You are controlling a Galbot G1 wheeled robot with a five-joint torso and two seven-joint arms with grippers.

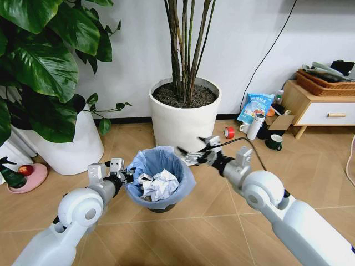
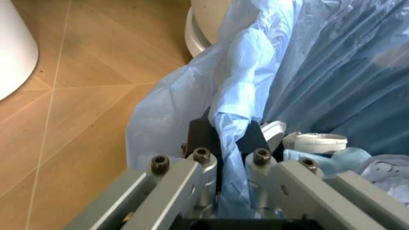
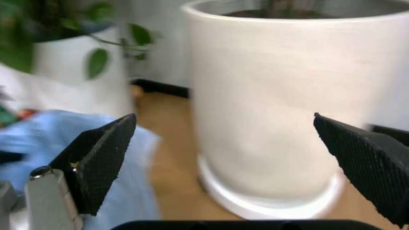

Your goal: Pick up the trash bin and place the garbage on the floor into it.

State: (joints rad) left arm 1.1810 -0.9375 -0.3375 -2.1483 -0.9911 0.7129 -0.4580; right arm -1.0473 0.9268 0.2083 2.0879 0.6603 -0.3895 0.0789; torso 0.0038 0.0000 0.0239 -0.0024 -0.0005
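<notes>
The trash bin (image 1: 145, 163), a small dark bin lined with a crinkly light blue bag, is low in front of me. Crumpled white paper garbage (image 1: 161, 185) lies inside it, and the left wrist view shows a white disc (image 2: 316, 142) in there too. My left gripper (image 1: 125, 176) is shut on the bin's left rim (image 2: 223, 132), pinching bag and rim together. My right gripper (image 1: 192, 157) hovers open at the bin's right rim, nothing between its fingers (image 3: 102, 158). A roll of red tape (image 1: 229, 132) lies on the floor farther right.
A big white plant pot (image 1: 184, 119) stands right behind the bin, another (image 1: 77, 144) at the left. By the wooden cabinet (image 1: 319, 108) sit a white thermos (image 1: 255, 126), a dark green mug (image 1: 274, 143) and a blue packet (image 1: 256, 107). A pink plate (image 1: 25, 176) lies far left.
</notes>
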